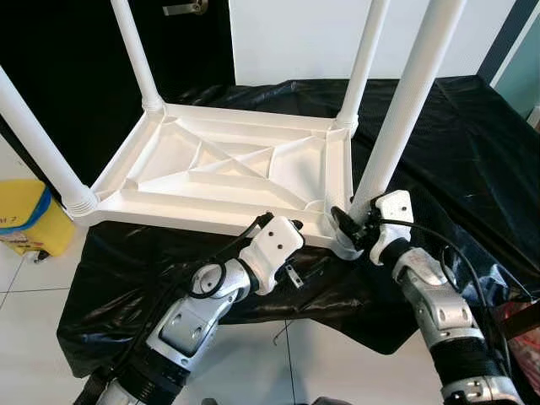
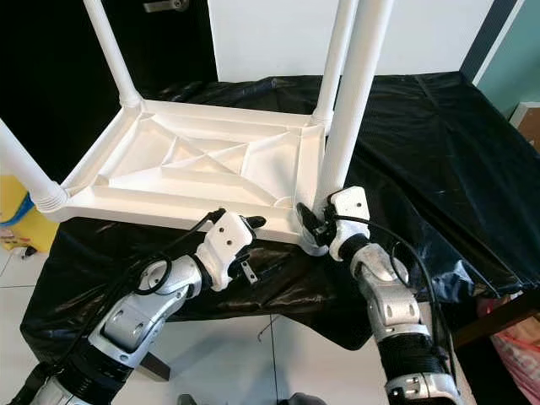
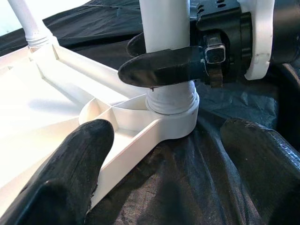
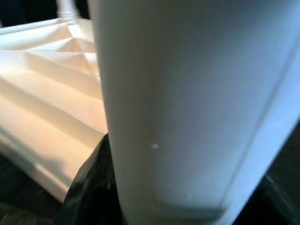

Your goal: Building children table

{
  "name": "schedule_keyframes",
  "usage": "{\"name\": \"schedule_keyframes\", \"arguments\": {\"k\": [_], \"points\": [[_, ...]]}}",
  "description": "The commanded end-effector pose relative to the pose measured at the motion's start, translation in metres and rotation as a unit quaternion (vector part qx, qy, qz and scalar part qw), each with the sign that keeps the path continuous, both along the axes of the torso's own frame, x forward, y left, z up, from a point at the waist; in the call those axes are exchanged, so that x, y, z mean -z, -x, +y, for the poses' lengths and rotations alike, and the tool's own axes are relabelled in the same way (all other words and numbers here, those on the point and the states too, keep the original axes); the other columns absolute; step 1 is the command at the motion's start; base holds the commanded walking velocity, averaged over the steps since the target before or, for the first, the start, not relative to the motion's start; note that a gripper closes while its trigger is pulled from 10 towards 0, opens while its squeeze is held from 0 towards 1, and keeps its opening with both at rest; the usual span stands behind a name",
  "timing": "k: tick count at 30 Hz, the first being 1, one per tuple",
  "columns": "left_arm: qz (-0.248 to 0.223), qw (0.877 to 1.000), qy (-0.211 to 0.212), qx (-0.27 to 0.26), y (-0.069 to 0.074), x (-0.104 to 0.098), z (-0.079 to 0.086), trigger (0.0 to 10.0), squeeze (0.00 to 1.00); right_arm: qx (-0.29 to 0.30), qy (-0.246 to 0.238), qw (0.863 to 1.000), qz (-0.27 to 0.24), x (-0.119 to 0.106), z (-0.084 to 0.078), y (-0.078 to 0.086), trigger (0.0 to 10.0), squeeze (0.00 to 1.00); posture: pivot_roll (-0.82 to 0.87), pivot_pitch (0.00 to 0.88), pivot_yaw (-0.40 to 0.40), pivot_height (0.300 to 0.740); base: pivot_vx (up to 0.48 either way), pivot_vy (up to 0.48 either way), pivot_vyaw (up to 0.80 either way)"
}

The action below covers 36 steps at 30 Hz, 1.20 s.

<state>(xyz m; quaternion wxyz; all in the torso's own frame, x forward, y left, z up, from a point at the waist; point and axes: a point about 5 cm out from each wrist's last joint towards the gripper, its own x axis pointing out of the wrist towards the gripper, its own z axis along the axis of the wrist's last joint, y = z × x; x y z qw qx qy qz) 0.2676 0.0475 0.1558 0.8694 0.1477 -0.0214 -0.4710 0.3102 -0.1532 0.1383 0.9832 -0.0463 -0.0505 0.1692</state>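
Black fingers of the right gripper [image 1: 350,226] are closed around the bottom of a white table leg [image 1: 405,110]. This is the near right leg, and the gripper holds it just above the ring where the leg goes into the corner of the table. In the left wrist view one black finger [image 3: 161,69] lies across the front of the leg, and the other one peeks out behind it.

Next to it on the left is the left gripper [image 1: 272,221]. Its two fingers are spread wide apart and hold nothing. In the left wrist view one finger [image 3: 75,173] is right at the near edge of the table and the other [image 3: 267,164] is over the black cloth, but I cannot tell if they touch anything.

Upside down on the black cloth [image 1: 472,160] lies the white plastic table top [image 1: 228,173], so you can see the ribs that cross under it. Its four legs point up. Far right leg [image 1: 363,63] and far left leg [image 1: 135,55] stand at the far corners, and the near left leg [image 1: 38,143] stands at the near left corner, which sticks out past the cloth.

Past the table is a white wall [image 1: 295,38] with a dark door [image 1: 76,67] on the left. A yellow tub [image 1: 29,219] sits on the pale tile floor [image 1: 25,337] at the left, near that corner. Something red [image 1: 523,337] shows low on the right.
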Motion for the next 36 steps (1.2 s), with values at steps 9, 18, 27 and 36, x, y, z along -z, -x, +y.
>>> {"name": "schedule_keyframes", "arguments": {"k": [9,18,27,36], "points": [[0.009,1.0,-0.005,0.015,-0.001,0.003,-0.001,10.0,0.0,0.131,-0.025,0.99,0.035,0.016,0.002,0.008,10.0,0.0,-0.11,0.09,-0.02,0.74,0.0,0.0,0.0],[0.01,1.0,-0.005,0.013,0.0,0.003,0.0,10.0,0.0,0.203,-0.047,0.977,0.053,0.021,0.018,0.015,10.0,0.0,-0.1,0.087,-0.023,0.74,0.0,0.0,0.0],[0.011,1.0,-0.005,0.013,0.001,0.004,0.0,10.0,0.0,0.202,-0.036,0.978,0.048,0.019,0.018,0.016,10.0,0.0,-0.1,0.089,-0.026,0.74,0.0,0.0,0.0],[0.012,1.0,-0.005,0.013,0.002,0.005,0.0,10.0,0.0,0.164,-0.034,0.985,0.027,0.011,0.013,0.019,10.0,1.0,-0.1,0.082,-0.031,0.74,0.0,0.0,0.0]]}}
